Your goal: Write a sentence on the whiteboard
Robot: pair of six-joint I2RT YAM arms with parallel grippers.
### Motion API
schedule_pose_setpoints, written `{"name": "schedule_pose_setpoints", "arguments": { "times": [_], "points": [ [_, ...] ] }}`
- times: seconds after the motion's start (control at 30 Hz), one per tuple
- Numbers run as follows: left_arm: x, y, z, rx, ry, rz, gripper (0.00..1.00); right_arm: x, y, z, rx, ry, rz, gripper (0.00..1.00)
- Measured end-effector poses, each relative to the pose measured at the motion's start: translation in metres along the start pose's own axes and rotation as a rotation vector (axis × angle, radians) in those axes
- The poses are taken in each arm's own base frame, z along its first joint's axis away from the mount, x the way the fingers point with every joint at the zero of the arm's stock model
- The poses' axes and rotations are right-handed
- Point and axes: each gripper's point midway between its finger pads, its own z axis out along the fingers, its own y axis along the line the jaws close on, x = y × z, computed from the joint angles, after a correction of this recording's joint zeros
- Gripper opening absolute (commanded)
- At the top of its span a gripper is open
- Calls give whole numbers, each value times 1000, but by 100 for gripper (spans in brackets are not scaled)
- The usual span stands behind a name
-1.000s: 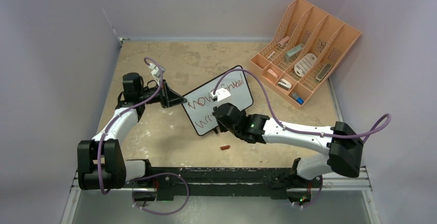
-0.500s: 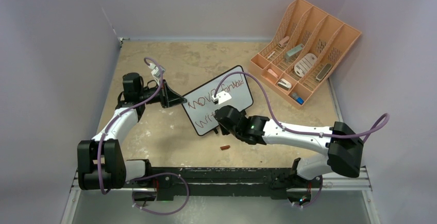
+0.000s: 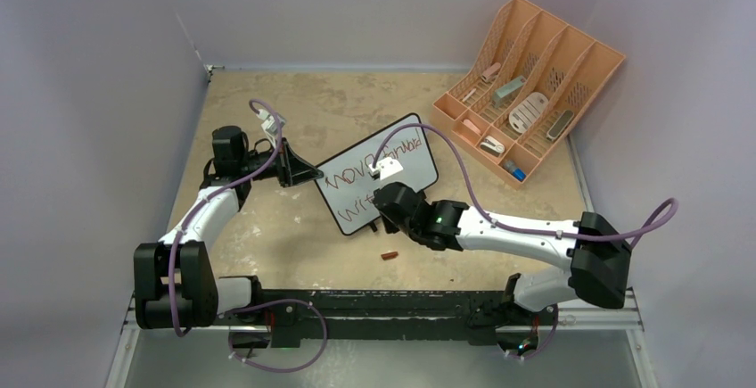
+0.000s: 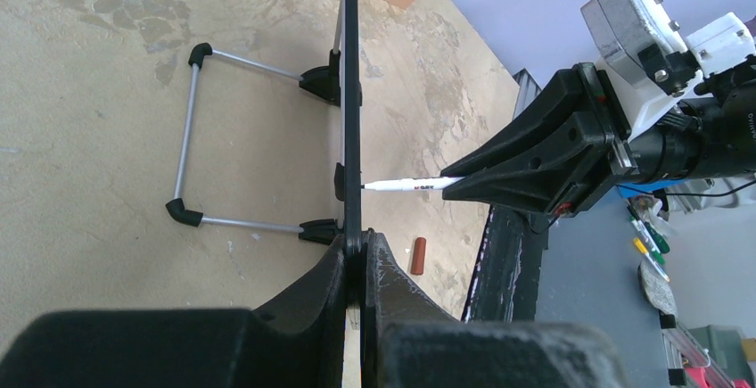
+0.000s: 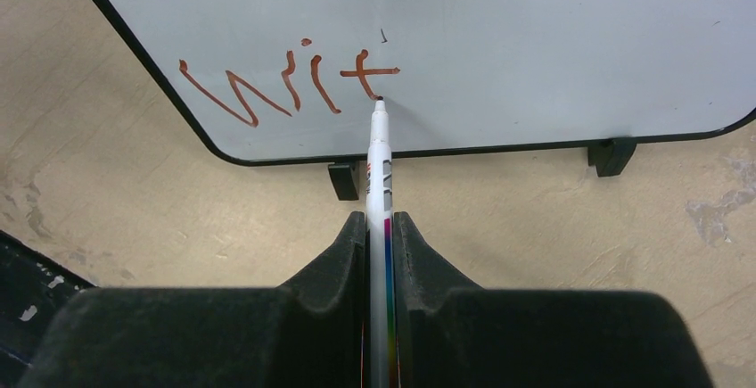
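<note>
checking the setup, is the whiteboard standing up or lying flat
Upright: the small black-framed white whiteboard stands edge-on on its black feet, with a grey wire stand behind.

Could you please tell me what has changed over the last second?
The right claw, shut on the marker, shifted slightly rightward along the lower written line of the whiteboard; nothing was grasped or released. The left claw still clamps the whiteboard edge; red cap and organizer stayed put.
</note>
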Motion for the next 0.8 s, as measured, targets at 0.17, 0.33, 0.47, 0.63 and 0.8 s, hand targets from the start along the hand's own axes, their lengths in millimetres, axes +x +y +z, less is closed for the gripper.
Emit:
{"name": "schedule_pose_setpoints", "arguments": {
  "times": [0.17,0.33,0.47,0.63,0.8],
  "points": [
    [0,0,0,0,0,0,0,-3,0,-3,-3,-7,6,0],
    [0,0,0,0,0,0,0,-7,-1,-8,-7,-24,13,0],
    [0,0,0,0,0,0,0,-9,-4,-8,10,-33,9,0],
    [0,0,0,0,0,0,0,-18,-6,-9,27,-57,14,0],
    [0,0,0,0,0,0,0,-33,-5,-12,31,-92,26,0]
  ]
}}
